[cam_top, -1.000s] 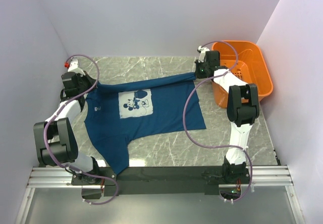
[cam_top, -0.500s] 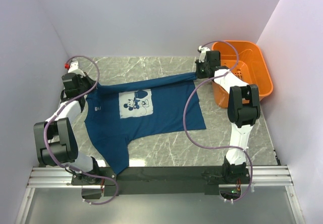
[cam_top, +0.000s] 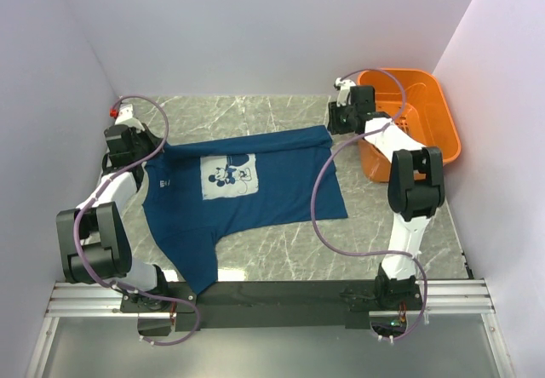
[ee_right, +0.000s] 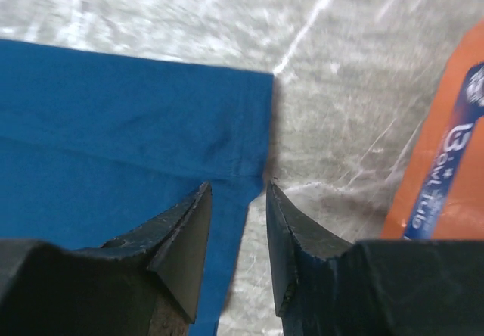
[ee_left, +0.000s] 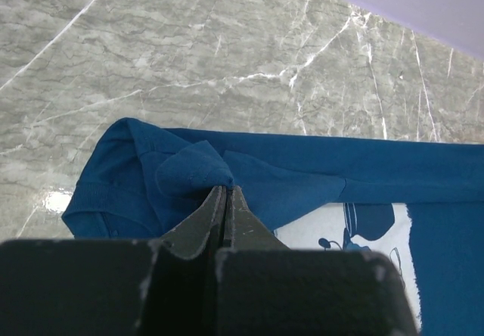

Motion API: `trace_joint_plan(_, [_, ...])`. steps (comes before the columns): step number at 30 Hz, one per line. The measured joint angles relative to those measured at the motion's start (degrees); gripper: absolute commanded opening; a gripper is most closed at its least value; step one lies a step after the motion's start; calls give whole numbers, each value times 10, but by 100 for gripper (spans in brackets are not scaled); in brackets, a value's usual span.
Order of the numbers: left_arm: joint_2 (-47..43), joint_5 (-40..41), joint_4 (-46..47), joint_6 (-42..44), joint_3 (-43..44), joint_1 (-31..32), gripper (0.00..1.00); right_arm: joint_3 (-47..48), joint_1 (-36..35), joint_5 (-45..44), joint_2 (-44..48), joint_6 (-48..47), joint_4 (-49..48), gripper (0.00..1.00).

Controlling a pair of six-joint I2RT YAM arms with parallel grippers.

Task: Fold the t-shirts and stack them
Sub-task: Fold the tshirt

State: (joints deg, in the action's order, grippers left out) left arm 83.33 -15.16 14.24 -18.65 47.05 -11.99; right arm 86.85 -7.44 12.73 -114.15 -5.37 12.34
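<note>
A navy t-shirt [cam_top: 255, 195] with a pale mouse print [cam_top: 229, 175] lies spread on the marble table, its top strip folded over. My left gripper [cam_top: 136, 146] is shut on a bunched fold of the shirt's left corner [ee_left: 193, 173]; its jaws [ee_left: 224, 190] are pressed together on the cloth. My right gripper [cam_top: 335, 123] is open just above the shirt's far right corner [ee_right: 242, 109]. Its fingertips [ee_right: 238, 188] straddle the shirt's right edge and hold nothing.
An orange plastic basket [cam_top: 443, 114] stands at the back right, close to my right arm, and its side shows in the right wrist view [ee_right: 446, 177]. Purple walls close in the table on three sides. Cables loop over the shirt's right side [cam_top: 317, 199].
My right gripper has opened and let go of the shirt's right corner, which has dropped flat on the table. The left gripper still holds its corner.
</note>
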Motion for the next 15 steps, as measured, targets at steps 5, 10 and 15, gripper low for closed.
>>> trace_joint_plan(5, [-4, 0, -4, 5, -6, 0, 1, 0, 2, 46, 32, -35, 14, 44])
trace_joint_plan(10, [-7, 0, -9, 11, -10, 0, 1, 1, 3, 117, 46, -80, 51, 45])
trace_joint_plan(15, [-12, 0, -16, 17, -17, 0, 1, 1, 3, 156, 46, -99, 81, 45])
